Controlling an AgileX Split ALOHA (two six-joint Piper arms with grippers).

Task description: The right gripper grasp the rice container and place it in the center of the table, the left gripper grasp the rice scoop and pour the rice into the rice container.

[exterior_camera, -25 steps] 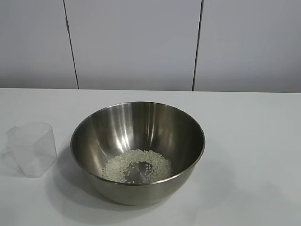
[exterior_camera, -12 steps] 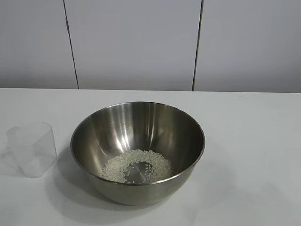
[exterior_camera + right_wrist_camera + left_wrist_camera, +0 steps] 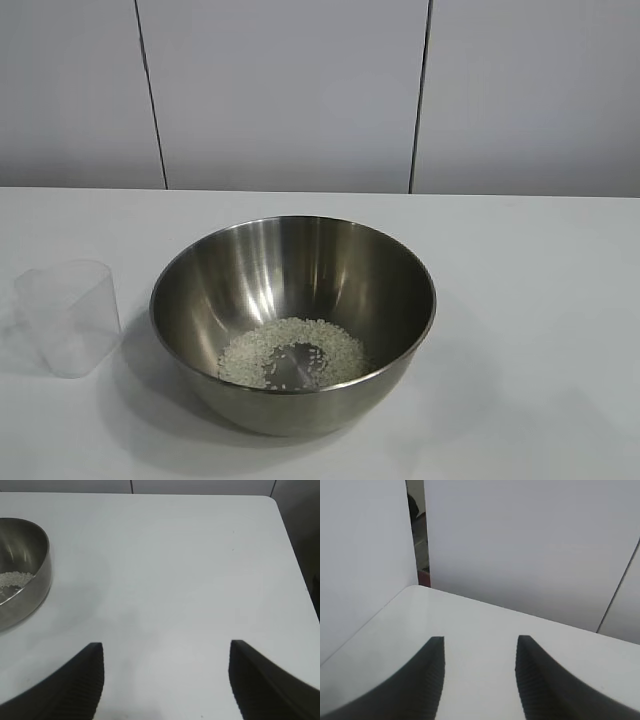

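Neither arm shows in the exterior view, so each tool can only be judged from its own wrist camera. The left tool (image 3: 479, 652) hangs over a bare corner of the table (image 3: 485, 625) with its two dark fingers spread apart and nothing between them; the rice scoop and the bowl are out of that camera's sight. The right tool (image 3: 165, 655) also stands wide open and empty above the table, and the rice container (image 3: 22, 575) sits well off to one side ahead of it, cut off by the picture's edge so that only part of its rim and wall shows. From the exterior view the rice container (image 3: 293, 320) rests near the middle of the table (image 3: 540, 300), with the rice (image 3: 290, 352) lying as a thin ring of white grains on its bottom. The rice scoop (image 3: 68, 317) stands upright just beside the bowl, apart from it; its clear walls make it hard to tell whether any grains remain inside. Compared with half a second ago and a second ago, the bowl, the grains and the scoop have not visibly shifted.
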